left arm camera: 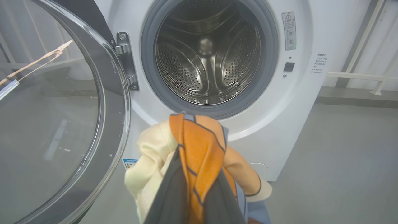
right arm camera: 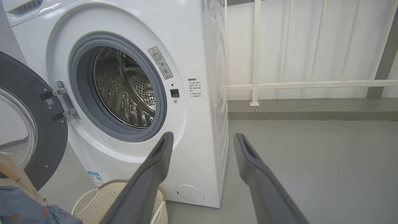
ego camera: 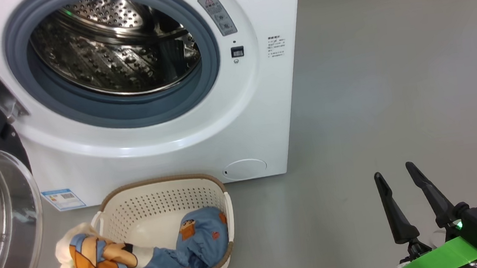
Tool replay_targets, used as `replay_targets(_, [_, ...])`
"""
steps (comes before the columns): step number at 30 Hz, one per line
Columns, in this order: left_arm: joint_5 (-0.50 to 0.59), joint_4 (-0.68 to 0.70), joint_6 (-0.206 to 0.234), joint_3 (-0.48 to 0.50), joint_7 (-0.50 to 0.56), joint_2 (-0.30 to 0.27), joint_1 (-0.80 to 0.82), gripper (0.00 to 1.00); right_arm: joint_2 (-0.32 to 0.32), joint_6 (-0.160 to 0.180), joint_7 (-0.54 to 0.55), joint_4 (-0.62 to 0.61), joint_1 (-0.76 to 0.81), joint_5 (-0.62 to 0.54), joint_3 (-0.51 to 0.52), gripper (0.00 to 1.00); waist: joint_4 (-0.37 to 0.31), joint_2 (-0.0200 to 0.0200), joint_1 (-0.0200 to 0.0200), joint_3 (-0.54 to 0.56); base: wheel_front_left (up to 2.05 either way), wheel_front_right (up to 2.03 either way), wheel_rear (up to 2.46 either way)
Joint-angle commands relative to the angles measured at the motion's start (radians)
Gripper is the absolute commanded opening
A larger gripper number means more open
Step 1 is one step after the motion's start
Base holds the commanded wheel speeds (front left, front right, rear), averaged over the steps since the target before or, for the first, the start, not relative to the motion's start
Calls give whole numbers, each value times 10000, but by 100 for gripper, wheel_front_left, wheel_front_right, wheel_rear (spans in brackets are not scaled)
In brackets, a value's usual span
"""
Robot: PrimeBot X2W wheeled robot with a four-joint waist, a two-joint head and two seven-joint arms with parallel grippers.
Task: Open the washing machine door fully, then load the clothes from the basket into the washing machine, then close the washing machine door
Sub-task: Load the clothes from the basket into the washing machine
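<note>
Past opening the washing machine door (left arm camera: 56,109), holding clothes (left arm camera: 199,146) up from the basket (ego camera: 162,202) before the bare drum (left arm camera: 208,59) in the clamped left gripper (left arm camera: 196,186), right gripper (ego camera: 393,170) splayed empty.

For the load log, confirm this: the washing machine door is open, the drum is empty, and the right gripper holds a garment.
Wrong arm. The left gripper holds the garment, as the left wrist view shows; the right gripper is open and empty. The door is open and the drum empty, as stated.
</note>
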State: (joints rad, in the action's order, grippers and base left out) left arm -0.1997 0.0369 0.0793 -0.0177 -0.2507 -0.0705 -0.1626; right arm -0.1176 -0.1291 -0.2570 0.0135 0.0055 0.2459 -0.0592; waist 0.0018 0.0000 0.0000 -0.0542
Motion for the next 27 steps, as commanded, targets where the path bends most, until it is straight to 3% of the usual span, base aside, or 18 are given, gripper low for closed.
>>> replay_targets(1, [-76,190,73,284,-59,-45,524,0,-60,-16,-47,-297,-64,-80,-180,100,-10,0,0,-215,0,0,0])
replay_targets(13, [-64,-453,-51,-158,-92,-4,2475,0,-291,-16,-47,-478,-543,201,-176,100,-207,0,0,-1934,0,0,0])
replay_targets(27, [68,-1994,-221,-149,154,-545,6012,0,-429,-16,-48,-484,-1321,511,-288,100,-848,0,0,-3318,0,0,0])
